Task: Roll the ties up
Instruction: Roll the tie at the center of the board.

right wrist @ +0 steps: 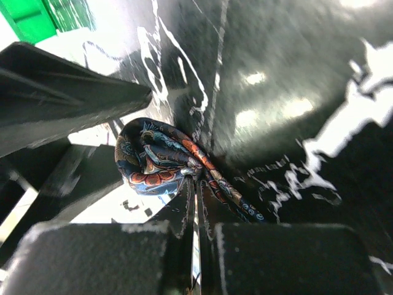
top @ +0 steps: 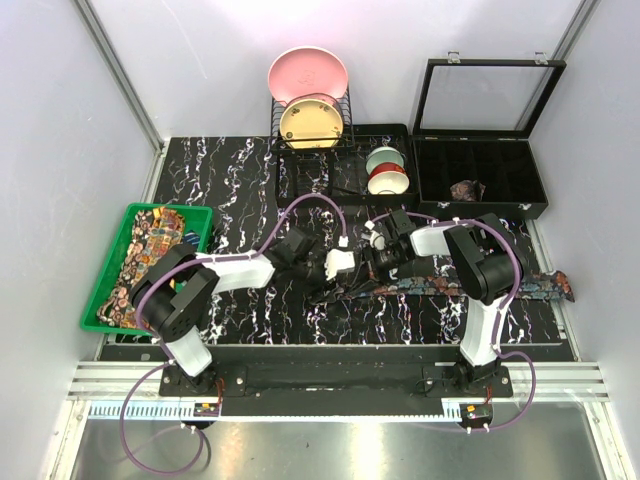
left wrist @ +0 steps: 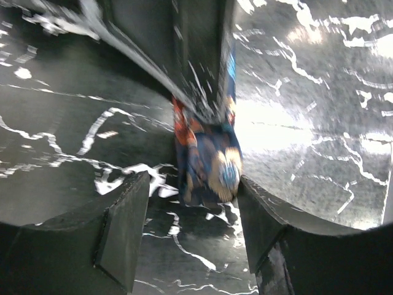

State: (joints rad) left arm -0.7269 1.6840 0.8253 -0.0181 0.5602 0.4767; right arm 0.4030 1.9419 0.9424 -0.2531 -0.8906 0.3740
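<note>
The dark tie (top: 520, 288) lies from mid-table to the right side, with open marble behind it. The green tray (top: 98, 295) at left holds loose ties (top: 150, 245); the black box (top: 545, 207) holds one rolled tie (top: 466, 189). Mid-table the right claw (right wrist: 195, 184) is pinched shut on the dark tie's curled end, which sits between the left claw's (left wrist: 193, 181) spread fingers. From above, the arms hide that spot.

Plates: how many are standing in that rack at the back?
3. A pink plate stands at the rear of the black wire rack, another pinkish plate just in front of it, then a yellow plate. More could be hidden behind them.
</note>
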